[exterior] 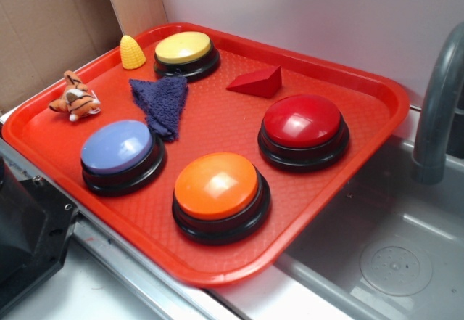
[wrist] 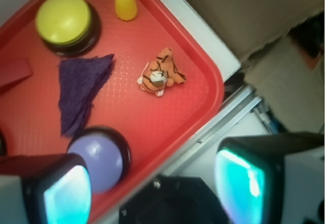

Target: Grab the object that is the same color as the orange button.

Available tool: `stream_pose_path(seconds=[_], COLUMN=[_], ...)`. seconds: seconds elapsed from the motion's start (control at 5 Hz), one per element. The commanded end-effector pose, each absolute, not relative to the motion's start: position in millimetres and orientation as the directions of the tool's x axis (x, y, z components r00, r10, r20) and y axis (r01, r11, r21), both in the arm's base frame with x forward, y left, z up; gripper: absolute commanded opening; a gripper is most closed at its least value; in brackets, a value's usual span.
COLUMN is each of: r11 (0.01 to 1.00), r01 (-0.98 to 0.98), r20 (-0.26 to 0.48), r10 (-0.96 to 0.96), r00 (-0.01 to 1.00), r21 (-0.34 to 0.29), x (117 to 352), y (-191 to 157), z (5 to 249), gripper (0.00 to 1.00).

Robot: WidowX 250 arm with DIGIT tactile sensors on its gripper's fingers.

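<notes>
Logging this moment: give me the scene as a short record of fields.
target: plush tiger, orange, lying on the tray near its edge
reference: orange button, at the tray's near edge
nearest neighbours: purple cloth, yellow corn toy
gripper: gripper open, above the tray, holding nothing
other buttons: yellow, red, purple

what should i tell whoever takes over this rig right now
Gripper: open, empty, hovering above the tray's left edge, touching nothing.
Plush tiger: lying near the tray's left rim, beside the purple cloth, not yet grasped.
Orange button: at the tray's front, for colour reference only.
Done: nothing picked.
Left: descend over the tiger, close, lift.
</notes>
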State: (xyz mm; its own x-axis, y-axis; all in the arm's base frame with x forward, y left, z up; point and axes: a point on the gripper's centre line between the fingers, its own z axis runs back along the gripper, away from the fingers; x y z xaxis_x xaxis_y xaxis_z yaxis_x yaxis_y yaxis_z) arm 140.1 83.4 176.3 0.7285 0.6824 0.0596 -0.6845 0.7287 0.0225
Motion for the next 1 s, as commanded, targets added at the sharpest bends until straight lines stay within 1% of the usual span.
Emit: stream_pose_path(seconds=[0.0,0.2,0.4,0.6,0.8], r11=[0.556,0.56,0.574,0.598,0.593], r01=[-0.831,-0.828,-0.819,-0.801,-0.804], r20=[0.068,0.057,0.086,0.097,0.102], r10=[0.828,0.827,0.815,0.797,0.798], r00=[0.557,0.56,0.573,0.596,0.594], r21=[0.026,0.008,0.012,0.008,0.045], x=[144,175,183,187,176], y=[110,116,124,132,135], z=[113,80,65,54,57], gripper=[1.0,1.0,1.0,1.0,1.0])
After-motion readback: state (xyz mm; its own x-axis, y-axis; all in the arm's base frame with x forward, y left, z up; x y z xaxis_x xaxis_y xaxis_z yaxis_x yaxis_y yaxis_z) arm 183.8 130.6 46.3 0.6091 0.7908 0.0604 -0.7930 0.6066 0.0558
